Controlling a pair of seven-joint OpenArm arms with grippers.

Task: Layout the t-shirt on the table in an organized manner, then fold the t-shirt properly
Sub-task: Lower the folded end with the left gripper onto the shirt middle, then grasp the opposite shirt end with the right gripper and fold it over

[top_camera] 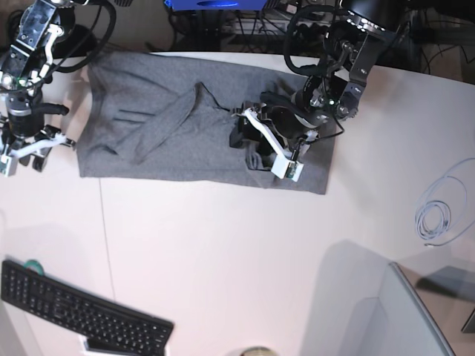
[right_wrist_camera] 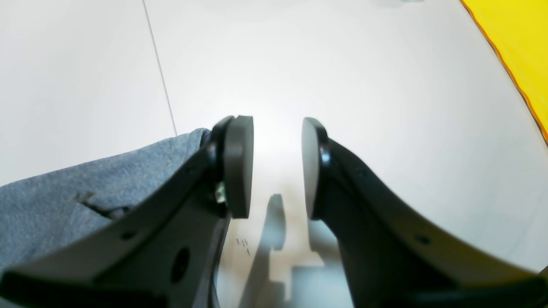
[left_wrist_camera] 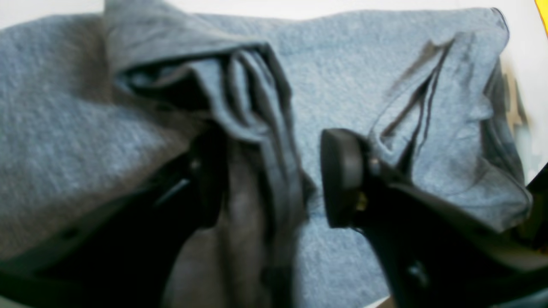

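Note:
The grey t-shirt (top_camera: pixel 185 126) lies spread across the far part of the white table (top_camera: pixel 223 252), with a folded ridge running over its middle. My left gripper (top_camera: pixel 245 139) sits low on the shirt's right half. In the left wrist view its jaws (left_wrist_camera: pixel 274 179) stand open, and a bunched fold of cloth (left_wrist_camera: pixel 257 128) hangs loose between them against the left finger. My right gripper (top_camera: pixel 33 152) hovers just off the shirt's left edge. It (right_wrist_camera: pixel 277 167) is open over bare table with nothing between its pads, and the shirt's edge (right_wrist_camera: pixel 85 192) lies beside its left finger.
A black keyboard (top_camera: pixel 82 315) lies at the near left corner. A coiled white cable (top_camera: pixel 438 215) rests at the right. A grey object (top_camera: pixel 386 311) fills the near right. A thin seam line (right_wrist_camera: pixel 160 68) crosses the table, and a yellow surface (right_wrist_camera: pixel 522 42) borders it.

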